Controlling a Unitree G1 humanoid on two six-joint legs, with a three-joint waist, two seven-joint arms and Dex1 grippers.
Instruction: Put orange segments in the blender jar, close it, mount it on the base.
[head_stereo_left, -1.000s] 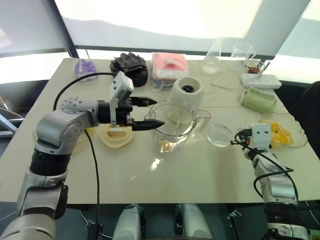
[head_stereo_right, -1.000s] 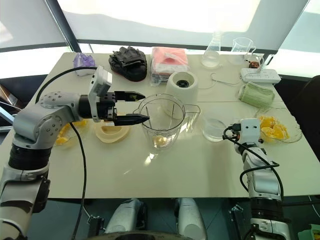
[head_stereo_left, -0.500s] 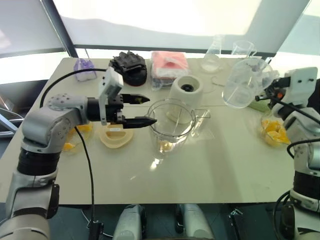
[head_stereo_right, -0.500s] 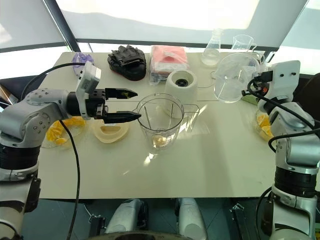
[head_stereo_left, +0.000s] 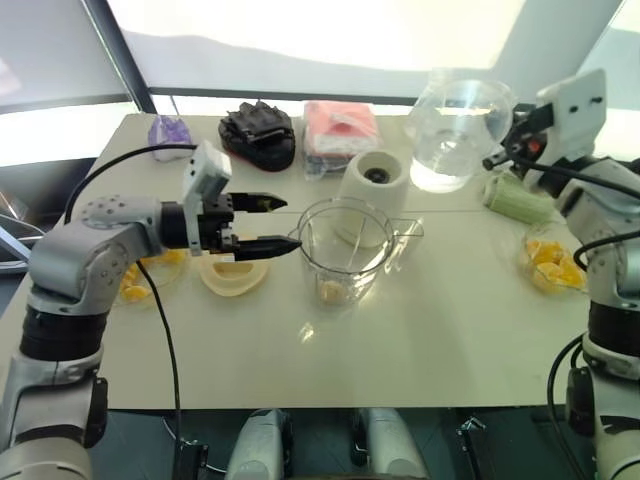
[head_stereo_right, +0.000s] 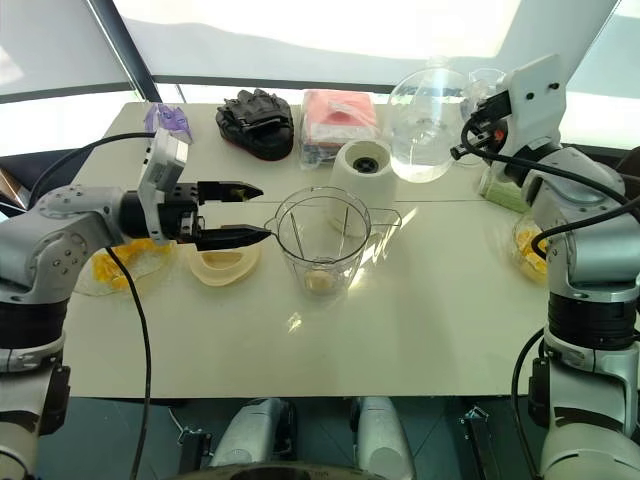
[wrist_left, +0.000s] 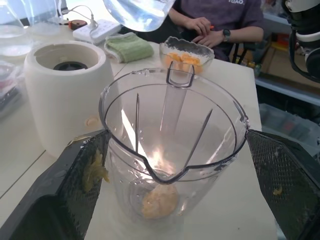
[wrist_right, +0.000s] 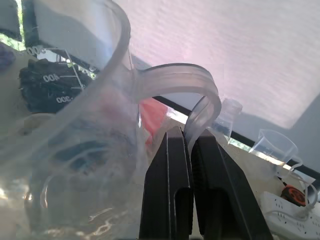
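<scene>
The blender jar stands upright and uncovered at mid-table, with one orange segment at its bottom. My left gripper is open and level, its fingertips just beside the jar's left rim. The jar sits ahead of the spread fingers. Behind the jar stands the cream base. My right gripper is shut on the handle of a clear measuring jug, held high and tilted, to the right of the base. More orange segments lie in a glass bowl at the right and on a plate at the left.
A flat cream lid lies left of the jar, under my left gripper. Along the back are a black glove, a pink cloth and a purple item. A green cloth lies at the right. A person sits beyond the table.
My right gripper has lifted the clear jug from the table at the right, carrying it up and back, to the right of the base. My left gripper drew slightly away from the jar.
</scene>
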